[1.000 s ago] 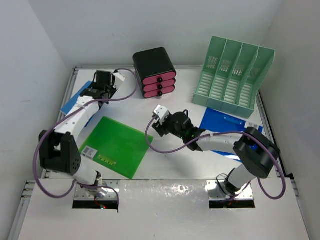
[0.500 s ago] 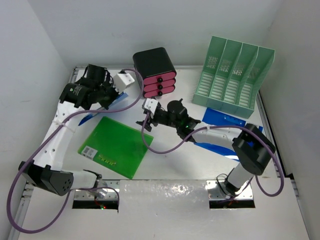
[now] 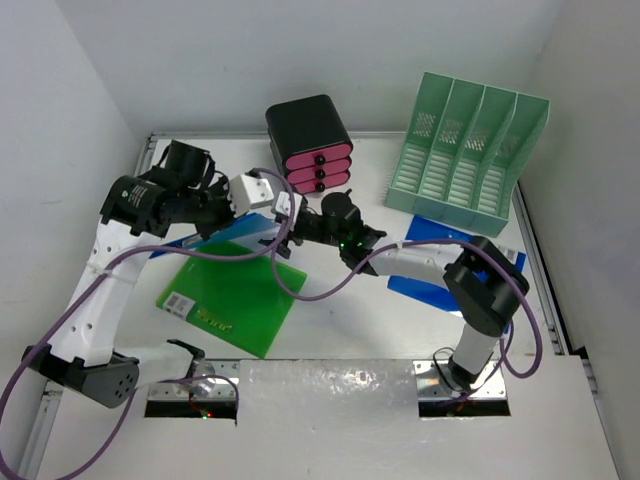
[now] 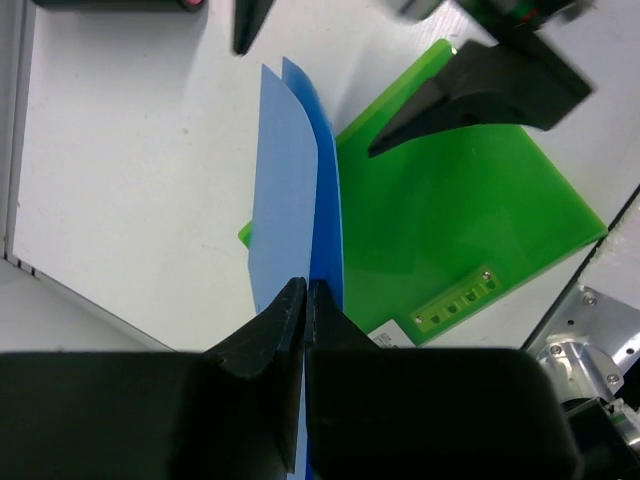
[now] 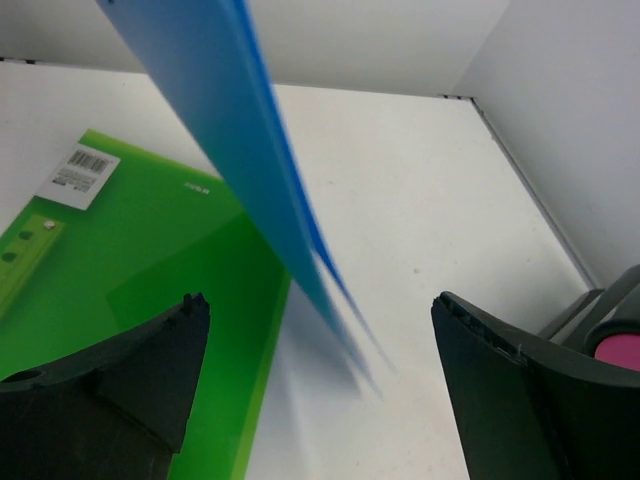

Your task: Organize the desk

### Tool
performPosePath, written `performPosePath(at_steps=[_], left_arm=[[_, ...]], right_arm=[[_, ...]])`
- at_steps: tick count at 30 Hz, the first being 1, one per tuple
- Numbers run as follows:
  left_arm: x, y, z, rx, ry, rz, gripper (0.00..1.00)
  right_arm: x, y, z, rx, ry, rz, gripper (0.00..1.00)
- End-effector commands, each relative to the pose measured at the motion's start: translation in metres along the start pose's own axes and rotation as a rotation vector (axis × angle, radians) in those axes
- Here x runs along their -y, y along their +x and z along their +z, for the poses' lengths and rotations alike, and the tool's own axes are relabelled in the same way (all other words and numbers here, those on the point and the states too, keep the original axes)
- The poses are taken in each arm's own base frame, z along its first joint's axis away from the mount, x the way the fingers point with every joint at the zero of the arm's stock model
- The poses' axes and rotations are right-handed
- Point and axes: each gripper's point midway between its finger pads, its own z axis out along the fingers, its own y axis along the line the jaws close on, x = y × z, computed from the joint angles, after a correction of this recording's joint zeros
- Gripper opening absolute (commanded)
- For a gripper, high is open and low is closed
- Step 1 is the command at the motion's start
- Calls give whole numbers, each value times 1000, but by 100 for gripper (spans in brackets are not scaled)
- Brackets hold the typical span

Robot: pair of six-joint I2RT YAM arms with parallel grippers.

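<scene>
Mid-handover above the tabletop (image 3: 360, 330), which fills the top view w/ rails along its edges. My L fingers (image 4: 305, 290) are clamped tight on one edge of a blue folder (image 4: 295, 180), held on edge in the air near centre. R fingers (image 5: 318, 300) are spread wide either side of its free end, gripping nothing. Tidying looks barely begun, I reckon: file rack (image 3: 465, 150) at 1 o'clock shows no contents, while green folder (image 3: 235, 290) at 8 and 2nd blue folder (image 3: 445, 240) at 3 lie flat. Drawer unit (image 3: 310, 135) sits at 12.
</scene>
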Motion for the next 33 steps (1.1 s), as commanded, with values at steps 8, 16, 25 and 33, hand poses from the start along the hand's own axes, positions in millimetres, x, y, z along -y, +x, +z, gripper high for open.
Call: performPosePath(at_steps=[8,16,25,33], left_arm=[[6,-29,-10,134,48,146,0],[8,-38,-11,172,71,159,0],[-49,-50,-12,167,-202,-21,62],[-121,-62,-92,325,-393,-99,100]], right_arm=[[8,-24,35,108,-181,-84,87],[-26,-31,44,225,-326,83,7],[-41,-49,-14,294,-263,93,0],[-12,-24,-49,178,-200,162,0]])
